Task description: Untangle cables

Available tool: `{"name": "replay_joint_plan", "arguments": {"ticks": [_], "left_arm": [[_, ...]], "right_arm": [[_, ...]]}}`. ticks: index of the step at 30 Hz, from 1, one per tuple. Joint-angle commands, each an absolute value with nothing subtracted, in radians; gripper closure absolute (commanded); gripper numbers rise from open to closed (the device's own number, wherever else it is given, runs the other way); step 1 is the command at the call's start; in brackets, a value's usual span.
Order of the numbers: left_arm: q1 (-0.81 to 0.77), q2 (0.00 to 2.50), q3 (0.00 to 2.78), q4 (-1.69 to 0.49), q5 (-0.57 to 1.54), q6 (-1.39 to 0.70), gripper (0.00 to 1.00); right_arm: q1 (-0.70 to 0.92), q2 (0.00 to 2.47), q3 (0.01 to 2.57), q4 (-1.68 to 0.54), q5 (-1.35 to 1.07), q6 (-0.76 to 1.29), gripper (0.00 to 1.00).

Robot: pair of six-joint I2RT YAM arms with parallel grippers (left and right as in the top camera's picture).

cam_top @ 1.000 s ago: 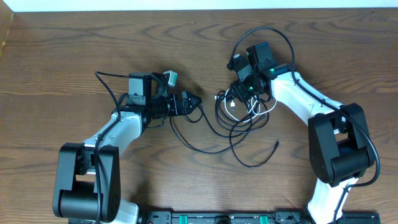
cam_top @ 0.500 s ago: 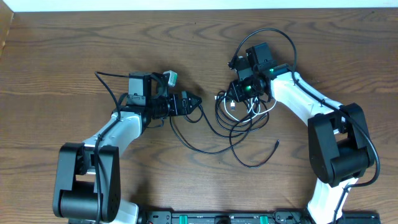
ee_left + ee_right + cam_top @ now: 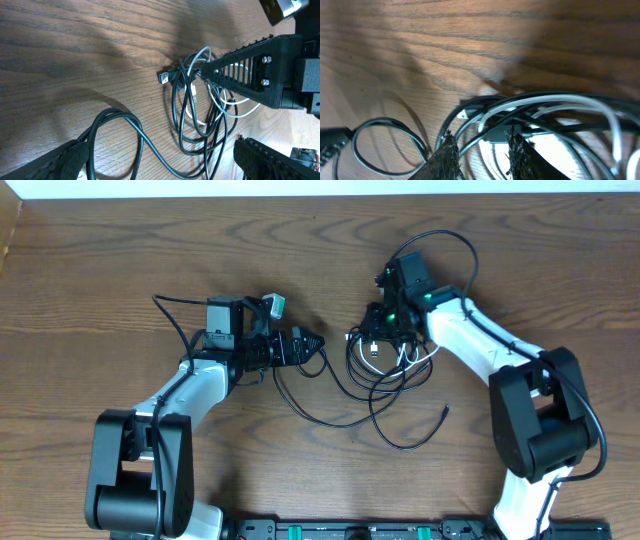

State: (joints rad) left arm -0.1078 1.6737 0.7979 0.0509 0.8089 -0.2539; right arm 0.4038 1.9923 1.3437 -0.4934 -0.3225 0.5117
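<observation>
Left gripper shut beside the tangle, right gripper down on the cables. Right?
Not quite: the left gripper is wide open, jaws far apart, as the left wrist view shows. The right gripper is indeed down on the cables.

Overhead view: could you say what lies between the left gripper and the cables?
Overhead: mostly bare tabletop; two black strands curve from near the left gripper into the cables.

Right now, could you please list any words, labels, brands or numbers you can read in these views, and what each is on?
None can be read in any view.
The cables and the table show no print.
Any marking on the plug end is too small to read.
</observation>
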Motion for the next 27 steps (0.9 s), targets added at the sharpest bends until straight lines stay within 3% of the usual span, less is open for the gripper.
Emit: {"name": "replay_joint_plan", "arguments": {"ticks": [1, 5, 15, 18, 22, 27], "left_arm": [[-0.108, 1.670, 0.806, 0.049, 0.810, -0.240, 0.01], [-0.108, 1.670, 0.806, 0.049, 0.810, -0.240, 0.01], [-0.108, 1.670, 0.806, 0.049, 0.810, -0.240, 0.01], [-0.108, 1.670, 0.806, 0.049, 0.810, -0.240, 0.01], [-0.108, 1.670, 0.806, 0.049, 0.810, -0.240, 0.01], [-0.108, 1.670, 0.806, 0.049, 0.810, -0.240, 0.01]], "right_arm": [[0.430, 2.006, 1.359, -0.472, -0.250, 0.652, 0.68], [0.436, 2.015, 1.359, -0.456, -0.179, 0.794, 0.68], [0.437, 2.073, 1.359, -0.396, -0.166, 0.902, 0.69], [0.437, 2.094, 1.359, -0.382, -0.167, 0.912, 0.74], [0.437, 2.096, 1.359, -0.334, -0.173, 0.894, 0.99], [0.422, 2.074, 1.359, -0.182, -0.326, 0.712, 0.99]]}}
